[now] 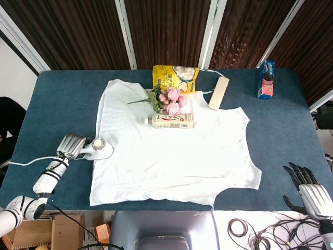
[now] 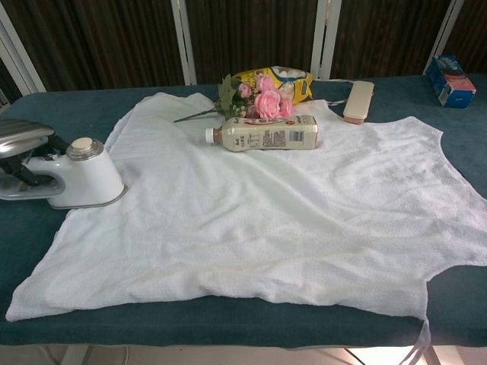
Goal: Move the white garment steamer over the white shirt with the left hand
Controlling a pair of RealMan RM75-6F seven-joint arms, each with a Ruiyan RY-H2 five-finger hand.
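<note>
The white garment steamer [image 2: 85, 175] is sitting at the left edge of the white shirt [image 2: 266, 213], its front just overlapping the cloth while its back end is resting on the blue table [image 1: 62, 99]. The left hand [image 1: 72, 145] is wrapping its fingers around the steamer's handle behind the body and is clamping it. The chest view is cutting off most of that hand at the frame's left edge, so how firmly the grip is seated cannot be told. Judging from this, the likeliest trouble is the steamer's base catching the loose shirt edge and bunching or dragging the fabric, since the cloth is lying unpinned. A second risk is the white cord [image 1: 28, 162], which is trailing off toward the table's left edge: if it is snagging there, it could tug the steamer askew. Farther in, a bottle [image 1: 169, 121] is lying on the shirt just beside pink flowers [image 1: 171, 101], with a yellow snack bag [image 1: 176, 78] and a beige case [image 1: 218, 93] beyond them; a long sweep toward that side could be knocking the bottle into a roll. The right hand [image 1: 307, 190] is hanging off the table's near right corner, fingers apart and holding nothing, and only the head view is showing it. A blue box [image 1: 266, 79] is standing well apart at the far right.
</note>
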